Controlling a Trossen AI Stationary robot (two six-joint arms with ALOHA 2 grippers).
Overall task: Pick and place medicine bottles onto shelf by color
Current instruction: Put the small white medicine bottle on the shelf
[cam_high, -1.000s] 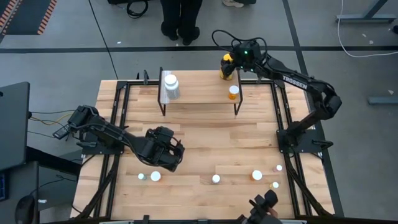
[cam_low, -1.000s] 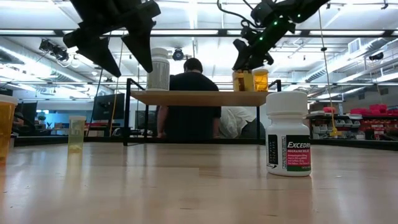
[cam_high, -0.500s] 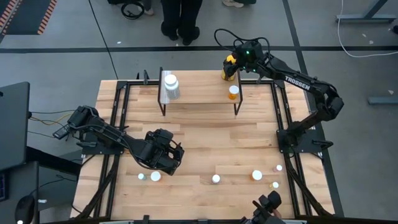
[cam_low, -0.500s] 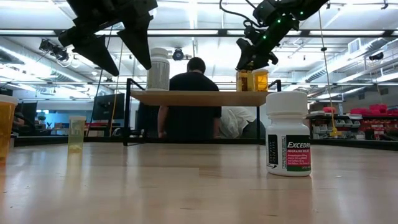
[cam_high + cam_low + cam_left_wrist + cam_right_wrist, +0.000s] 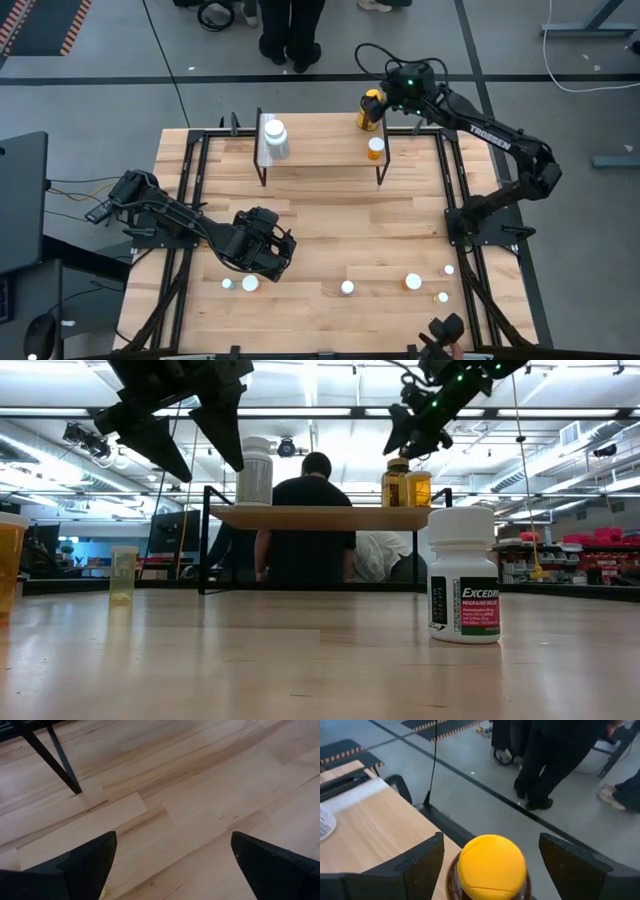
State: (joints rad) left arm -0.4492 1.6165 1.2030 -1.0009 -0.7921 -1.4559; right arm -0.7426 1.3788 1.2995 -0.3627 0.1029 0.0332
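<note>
**Three bottles on the shelf, six on the table**

Nearest the front edge, six small bottles stand on the table point(image 5: 330, 240), among them a white one point(image 5: 347, 288) and an orange one point(image 5: 413, 282). The left gripper point(image 5: 262, 252) hovers just behind them, fingers spread wide, holding nothing. Farther back, the shelf point(image 5: 320, 152) carries three: a large white bottle point(image 5: 275, 135), a small orange bottle point(image 5: 375, 147) and the yellow-capped amber bottle point(image 5: 371, 108) (at the far right end). The right gripper point(image 5: 400, 92) has widened and lifted off that cap since a second ago, its fingers now apart around it, not touching.
</note>
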